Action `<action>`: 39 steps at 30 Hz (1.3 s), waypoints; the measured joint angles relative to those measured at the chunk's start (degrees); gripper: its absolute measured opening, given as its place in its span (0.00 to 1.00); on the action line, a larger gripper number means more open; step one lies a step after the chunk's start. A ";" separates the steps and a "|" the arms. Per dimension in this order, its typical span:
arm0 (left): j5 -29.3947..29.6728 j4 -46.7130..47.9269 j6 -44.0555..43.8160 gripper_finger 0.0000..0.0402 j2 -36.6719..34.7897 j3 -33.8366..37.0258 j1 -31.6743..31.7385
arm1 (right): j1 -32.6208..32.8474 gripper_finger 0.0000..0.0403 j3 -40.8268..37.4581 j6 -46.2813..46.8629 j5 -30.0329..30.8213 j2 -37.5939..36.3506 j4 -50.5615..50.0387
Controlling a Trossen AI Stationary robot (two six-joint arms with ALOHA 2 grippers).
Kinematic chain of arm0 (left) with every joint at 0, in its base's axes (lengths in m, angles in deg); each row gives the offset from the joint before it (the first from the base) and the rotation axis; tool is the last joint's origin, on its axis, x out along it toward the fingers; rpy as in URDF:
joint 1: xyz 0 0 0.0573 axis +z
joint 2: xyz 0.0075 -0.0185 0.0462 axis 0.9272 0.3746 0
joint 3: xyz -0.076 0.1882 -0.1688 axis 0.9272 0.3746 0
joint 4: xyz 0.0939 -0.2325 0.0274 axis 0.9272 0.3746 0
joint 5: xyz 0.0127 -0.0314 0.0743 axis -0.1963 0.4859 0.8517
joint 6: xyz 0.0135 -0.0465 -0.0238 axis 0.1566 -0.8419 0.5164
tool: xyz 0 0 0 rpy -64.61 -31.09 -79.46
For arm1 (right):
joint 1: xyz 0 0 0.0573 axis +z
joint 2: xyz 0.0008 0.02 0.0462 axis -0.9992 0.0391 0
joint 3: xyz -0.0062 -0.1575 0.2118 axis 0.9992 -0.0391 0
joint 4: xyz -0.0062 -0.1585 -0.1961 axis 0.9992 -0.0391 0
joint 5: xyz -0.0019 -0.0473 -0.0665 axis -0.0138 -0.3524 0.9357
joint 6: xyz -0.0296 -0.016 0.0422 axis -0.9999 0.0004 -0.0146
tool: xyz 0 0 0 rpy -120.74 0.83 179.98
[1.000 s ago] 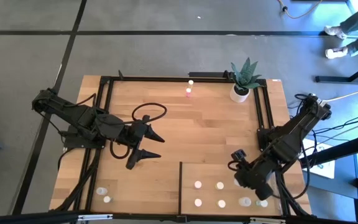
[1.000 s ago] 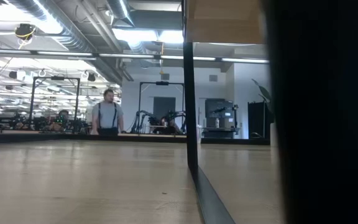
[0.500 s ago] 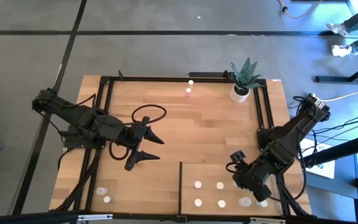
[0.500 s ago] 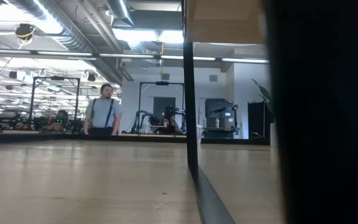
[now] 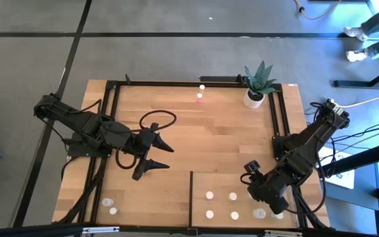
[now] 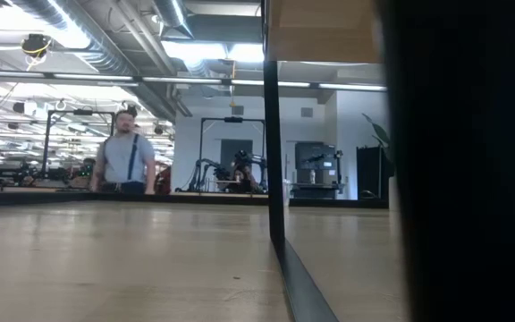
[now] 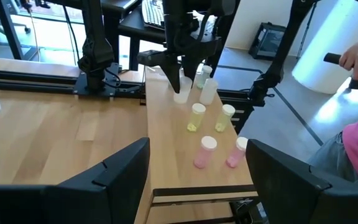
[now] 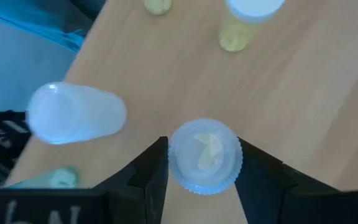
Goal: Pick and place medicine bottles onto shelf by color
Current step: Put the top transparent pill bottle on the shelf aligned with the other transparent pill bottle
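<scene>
The pale wood shelf [image 5: 224, 181] lies at the table's near right and bears several tiny medicine bottles. In the left wrist view they stand upright on their bases: two pink [image 7: 204, 152], two yellow [image 7: 196, 116], and whitish and greenish ones behind. My right gripper [image 5: 263, 197] points down over the shelf's right part, shut on a whitish bottle [image 8: 205, 155]. My left gripper [image 5: 169, 157] hangs open over the table's left middle, holding nothing. A pink bottle [image 5: 200, 99] and a white one [image 5: 201, 87] stand at the far edge. Two more [image 5: 110, 206] stand at the near left. My right gripper pinches the whitish bottle's ribbed cap [image 8: 229, 163] between its two fingers [image 8: 149, 171], one on each side. The fingers come from above, pointing steeply down. The bottle is upright below them [image 7: 181, 94]. Whether its base rests on the shelf, I cannot tell.
A white pot with a green plant [image 5: 255, 92] stands at the far right corner. A black cable loop [image 5: 158, 120] lies by my left arm. A whitish bottle [image 8: 76, 115] and a yellow one [image 8: 240, 31] stand close to the held bottle. A person [image 6: 125, 161] is in the room beyond.
Both arms have kept still and the held bottle has not shifted. The person in the room beyond the table has walked toward the left of the low view.
</scene>
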 joint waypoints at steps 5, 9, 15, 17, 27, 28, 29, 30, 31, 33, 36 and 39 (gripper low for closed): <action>0.02 -0.02 0.00 0.64 0.00 -0.01 0.00 | 0.08 0.39 0.00 1.29 0.48 0.08 0.00; 0.02 -0.02 0.00 0.64 0.00 -0.02 0.00 | 0.06 0.40 0.00 2.72 0.58 0.08 0.00; 0.02 -0.04 -0.01 0.64 0.00 -0.02 0.00 | 0.09 0.47 0.00 2.66 0.59 0.09 0.00; 0.04 -0.04 -0.02 0.64 0.00 -0.02 0.00 | 0.09 0.48 0.00 2.64 0.60 0.10 0.00; 0.04 -0.04 -0.02 0.64 0.00 -0.01 0.00 | 0.09 0.48 0.00 2.52 0.11 0.12 0.00; 0.04 -0.04 -0.02 0.64 0.00 -0.02 0.00 | 0.07 0.48 0.00 2.51 -0.23 0.12 0.00; 0.04 -0.04 -0.02 0.64 0.00 -0.01 0.00 | 0.09 0.48 0.00 2.51 -0.88 0.12 0.00; 0.04 -0.04 -0.02 0.64 0.00 -0.02 0.00 | 0.09 0.48 0.00 2.51 -1.55 0.12 0.00; 0.04 -0.04 -0.02 0.64 0.00 0.00 0.00 | 0.09 0.48 0.00 2.51 -2.08 0.12 0.00; 0.04 -0.04 -0.03 0.64 0.00 -0.02 0.00 | 0.09 0.48 0.00 2.51 -2.48 0.12 0.00; 0.04 -0.04 -0.04 0.64 0.00 -0.02 0.00 | 0.06 0.48 0.00 2.51 -2.46 0.12 0.00; 0.04 -0.04 -0.04 0.64 0.00 -0.01 0.00 | 0.06 0.48 0.00 2.55 -2.46 0.12 -0.02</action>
